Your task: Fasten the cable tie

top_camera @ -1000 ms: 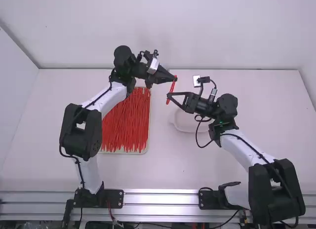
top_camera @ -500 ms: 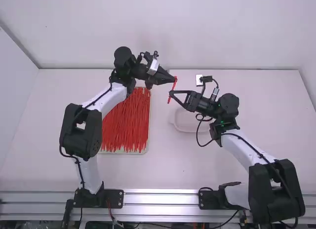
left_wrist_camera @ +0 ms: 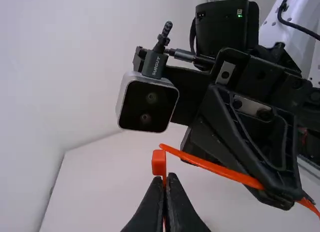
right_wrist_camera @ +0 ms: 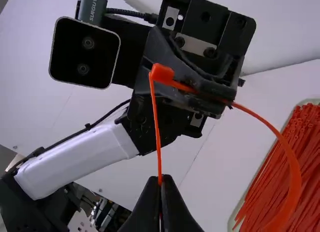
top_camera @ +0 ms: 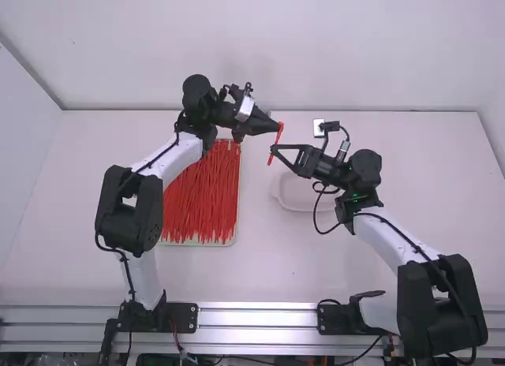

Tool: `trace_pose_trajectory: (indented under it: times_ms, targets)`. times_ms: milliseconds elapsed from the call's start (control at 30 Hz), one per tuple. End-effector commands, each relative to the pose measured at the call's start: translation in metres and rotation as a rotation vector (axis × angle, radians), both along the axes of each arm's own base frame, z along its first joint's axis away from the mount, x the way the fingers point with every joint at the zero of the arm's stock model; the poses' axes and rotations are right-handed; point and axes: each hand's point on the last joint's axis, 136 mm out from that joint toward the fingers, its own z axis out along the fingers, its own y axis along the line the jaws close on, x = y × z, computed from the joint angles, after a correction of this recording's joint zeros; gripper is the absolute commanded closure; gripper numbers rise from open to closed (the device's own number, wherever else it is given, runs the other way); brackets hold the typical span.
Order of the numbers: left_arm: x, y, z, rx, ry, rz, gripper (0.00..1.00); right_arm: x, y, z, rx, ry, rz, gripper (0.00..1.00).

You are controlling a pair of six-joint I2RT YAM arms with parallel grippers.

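Note:
A red cable tie [top_camera: 275,142] hangs in the air between both grippers, above the table's far middle. My left gripper [top_camera: 276,128] is shut on it just below its square head [left_wrist_camera: 159,163], fingertips pinched together [left_wrist_camera: 163,179]. My right gripper [top_camera: 274,151] sits close below and to the right, shut on the thin tail [right_wrist_camera: 155,127] at its tips [right_wrist_camera: 160,181]. The strap bends out in a wide loop [right_wrist_camera: 295,177] from the left gripper and back. The tail's straight end runs up beside the head [right_wrist_camera: 161,72].
A flat tray [top_camera: 233,241] with a pile of several red cable ties [top_camera: 201,192] lies under the left arm. A clear shallow dish [top_camera: 293,200] sits on the table below the right gripper. White walls bound the table at left and back.
My right gripper has barely moved. The left gripper has stayed nearly still.

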Motion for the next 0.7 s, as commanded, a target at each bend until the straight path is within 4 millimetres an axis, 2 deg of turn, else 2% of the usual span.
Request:
trace_pose_trajectory:
  times_ms: [0, 200, 467, 667]
  targets:
    - [-0.002, 0.0, -0.003, -0.002, -0.023, -0.014, 0.98, -0.001, 0.002, 0.013, 0.007, -0.036, 0.018, 1.0]
    - [-0.001, 0.0, -0.003, -0.003, -0.025, -0.012, 0.98, -0.008, 0.016, 0.015, 0.011, -0.041, 0.043, 1.0]
    - [-0.001, 0.0, -0.003, -0.003, -0.025, -0.012, 0.98, -0.002, 0.006, 0.014, 0.011, -0.029, 0.025, 1.0]
    - [-0.002, 0.0, -0.003, -0.003, -0.029, -0.014, 0.98, -0.005, 0.011, 0.014, 0.012, -0.032, 0.032, 1.0]
